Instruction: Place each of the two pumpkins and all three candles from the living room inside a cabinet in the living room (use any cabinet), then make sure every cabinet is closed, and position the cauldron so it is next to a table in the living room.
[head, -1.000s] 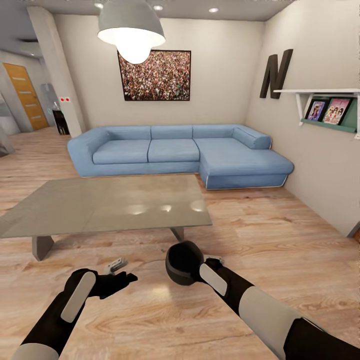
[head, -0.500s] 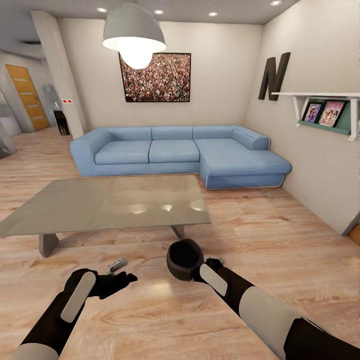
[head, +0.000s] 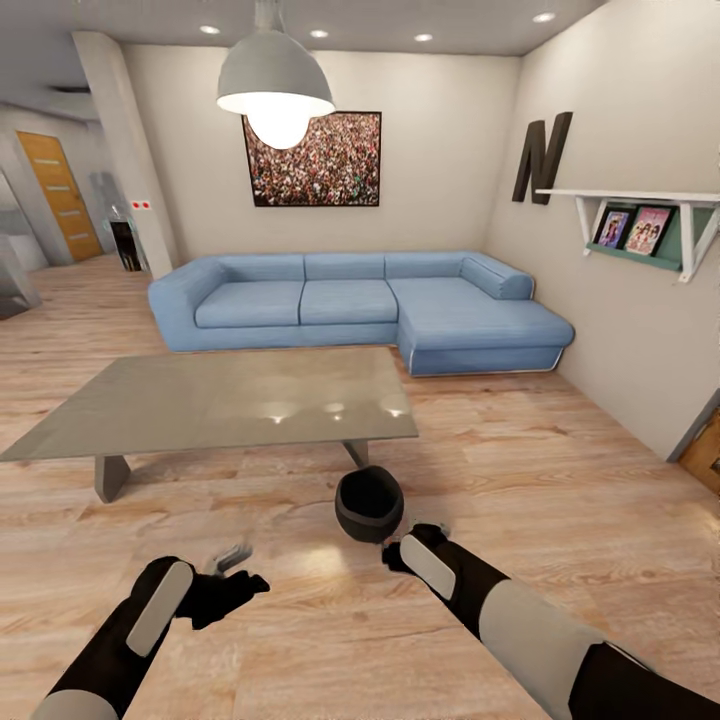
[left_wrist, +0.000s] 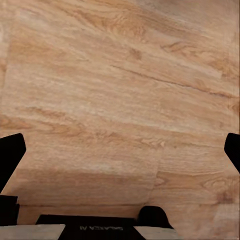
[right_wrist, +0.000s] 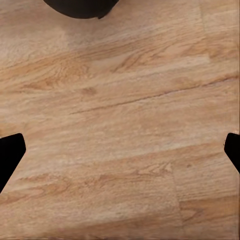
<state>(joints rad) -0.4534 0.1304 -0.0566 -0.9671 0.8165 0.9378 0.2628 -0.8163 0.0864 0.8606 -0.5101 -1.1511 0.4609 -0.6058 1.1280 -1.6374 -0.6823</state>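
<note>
Cauldron (head: 369, 503) stands on the floor (head: 560, 470) near the tabletop's (head: 230, 400) corner, apart from both arms; both jaws spread, empty.

Standing out in dark relief on the right-hand wall (head: 620, 120), just above the white shelf (head: 630, 197): a large capital letter "N" (head: 541, 158). Showing faintly along the black body of the left gripper (left_wrist: 120, 200) in the left wrist view: pale lettering (left_wrist: 101, 228), upside down, reading "GALAXEA AI". Sitting on the shelf below the N: two picture covers (head: 632, 229), any print on them too small to read. Nothing else legible.
</note>
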